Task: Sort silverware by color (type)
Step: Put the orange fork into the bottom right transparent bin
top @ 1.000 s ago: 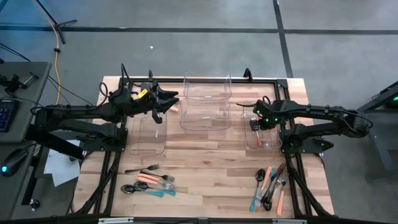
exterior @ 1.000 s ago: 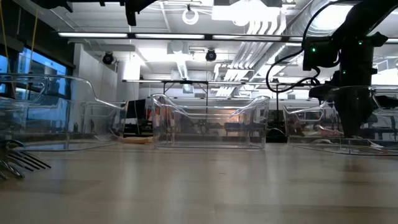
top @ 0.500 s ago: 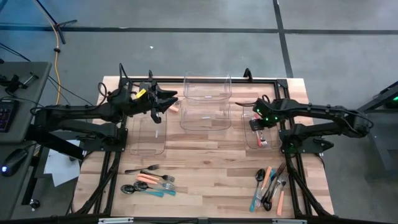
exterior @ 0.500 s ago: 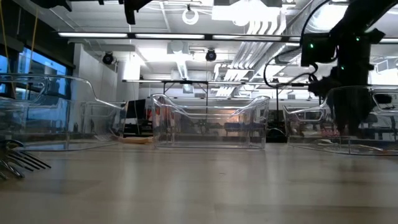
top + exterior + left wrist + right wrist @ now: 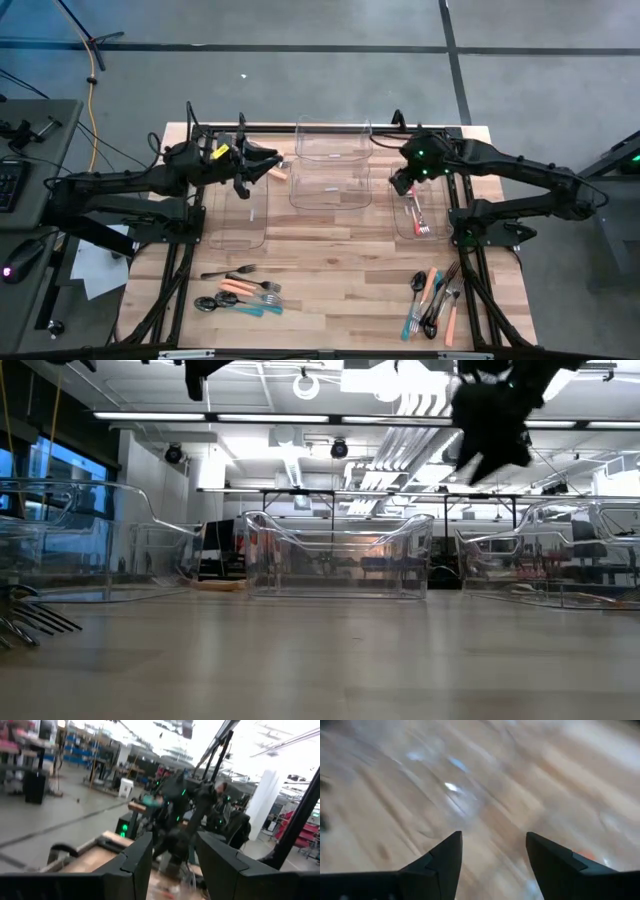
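So compared to a second back, the right gripper has pulled up and away from the right bin; before it was down inside it, now it hangs over that bin's far edge, and in the low view it's gone from level with the bin to high up near the ceiling lights. Its fingers are spread wide with nothing between them. An orange-handled fork now lies loose in the right bin, tines toward the near side.

The left gripper has barely budged, sitting just past the far end of the left bin, holding nothing; something orange lies below it, toward the middle bins. Can't tell which kind of utensil it is.

Rest of the silverware: one pile on the table well in front of the left bin, orange and teal handles plus a dark fork. The other pile sits in front of the right bin, orange, teal and black pieces fanned out and overlapping
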Available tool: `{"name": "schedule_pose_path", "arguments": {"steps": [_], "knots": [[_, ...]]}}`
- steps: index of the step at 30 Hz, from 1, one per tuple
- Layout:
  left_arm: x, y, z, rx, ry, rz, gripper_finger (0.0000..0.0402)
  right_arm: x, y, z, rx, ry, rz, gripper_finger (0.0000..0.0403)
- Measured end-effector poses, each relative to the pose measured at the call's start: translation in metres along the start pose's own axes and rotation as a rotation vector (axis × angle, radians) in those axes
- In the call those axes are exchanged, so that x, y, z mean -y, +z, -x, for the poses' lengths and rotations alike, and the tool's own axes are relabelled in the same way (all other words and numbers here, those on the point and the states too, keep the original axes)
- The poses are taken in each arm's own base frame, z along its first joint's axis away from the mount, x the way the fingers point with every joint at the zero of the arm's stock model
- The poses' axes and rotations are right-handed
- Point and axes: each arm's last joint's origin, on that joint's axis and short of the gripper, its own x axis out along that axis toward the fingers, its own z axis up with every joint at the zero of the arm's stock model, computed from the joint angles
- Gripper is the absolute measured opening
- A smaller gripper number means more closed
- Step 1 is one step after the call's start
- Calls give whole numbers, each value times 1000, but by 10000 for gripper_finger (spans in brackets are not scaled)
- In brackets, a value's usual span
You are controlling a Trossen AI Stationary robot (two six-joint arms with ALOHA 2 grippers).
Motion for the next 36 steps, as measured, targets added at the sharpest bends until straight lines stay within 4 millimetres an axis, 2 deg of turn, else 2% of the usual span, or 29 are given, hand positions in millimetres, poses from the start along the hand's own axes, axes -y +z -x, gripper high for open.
{"name": "schedule_pose_path", "arguments": {"steps": [8,12,15,20,36], "knots": [[-1,-3,2,-38,13,31,140,-36,16,-14,420,378,185,204],[-1,-3,2,-38,13,31,140,-49,21,-8,683,535,229,204],[-1,-3,2,-38,13,30,140,-55,23,-1,795,564,314,204],[-1,-4,2,-53,18,1,140,-60,20,1,842,543,445,204],[-2,-5,2,-66,21,-32,140,-61,19,0,839,547,446,204]]}}
